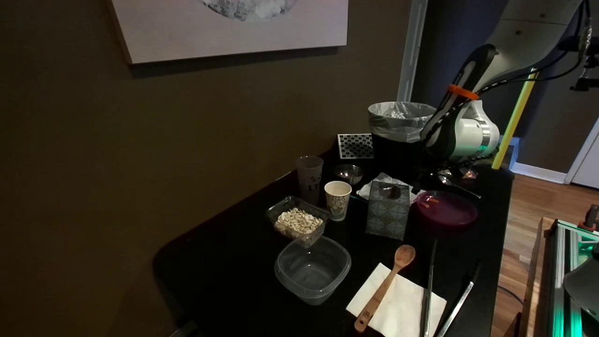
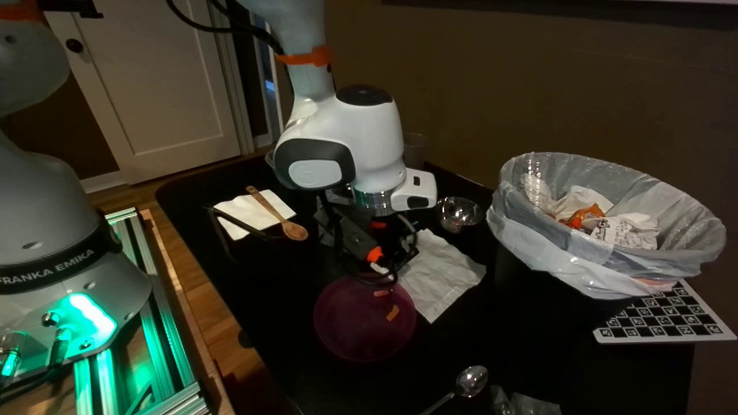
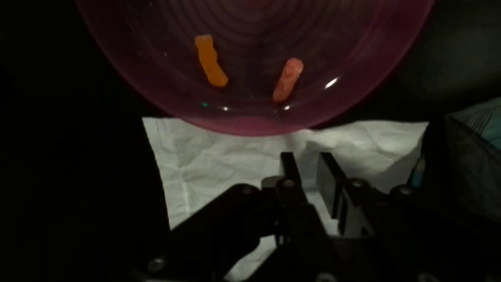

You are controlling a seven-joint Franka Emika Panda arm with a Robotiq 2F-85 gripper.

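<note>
My gripper [image 3: 306, 156] is partly open in the wrist view, a narrow gap between its dark fingers and nothing in it. Below the fingers lies a crumpled white napkin [image 3: 219, 156]. A translucent purple plate [image 3: 238, 127] overlaps the napkin's edge, just beyond the fingertips. On the plate lie an orange gummy candy [image 3: 211, 60] and a pinkish-red one [image 3: 287, 80], apart from each other. In an exterior view the same plate [image 2: 351, 334] stands beside the napkin [image 2: 441, 276], under the arm's wrist; the fingertips are hard to make out there.
A patterned tissue box [image 1: 387, 215] stands close to the napkin, with a metal bowl [image 1: 348, 174] and paper cup [image 1: 337, 201] nearby. A lined trash bin [image 2: 611, 242] rises tall by the wall. A metal spoon [image 2: 471, 380] and wooden spoon [image 1: 381, 290] lie on the table.
</note>
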